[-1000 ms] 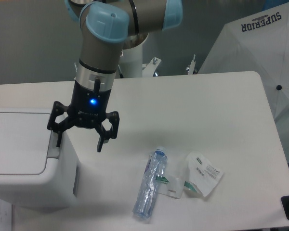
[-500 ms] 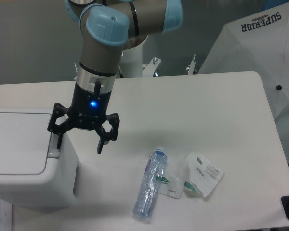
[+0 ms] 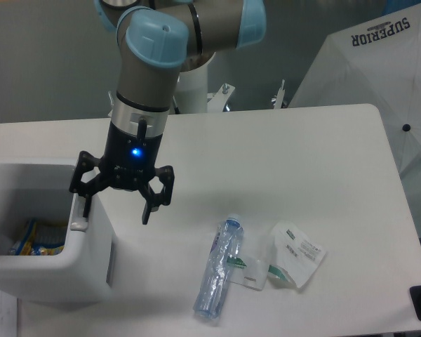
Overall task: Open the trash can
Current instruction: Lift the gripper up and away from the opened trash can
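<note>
From the fixed camera, the large white plastic box-shaped trash can (image 3: 91,242) is sitting at the left end of the table, cut off by the left frame edge, so its full width is not showing. Its top is standing open; no lid is showing over it, and something yellow and blue (image 3: 34,237) is lying down inside, too dim and partly hidden to name. A small pale tab (image 3: 78,225) is showing on the inner right rim, hard to make out clearly.

The black two-finger gripper (image 3: 116,205) is hanging at a tilt over the can's right rim, a blue light glowing on its body. The jaws are spread wide, gripping nothing. The left finger (image 3: 85,203) is reaching down right at the rim by the tab; whether it is touching cannot be told. The right finger (image 3: 146,208) is hanging outside the can, over bare table.

The white table (image 3: 288,161) is carrying a crushed clear plastic bottle with a blue cap (image 3: 217,270) and, just beside it, a crumpled white printed wrapper (image 3: 295,254). Behind the table's far right, a white umbrella with dark lettering (image 3: 379,77) is standing against a grey wall (image 3: 42,63).
</note>
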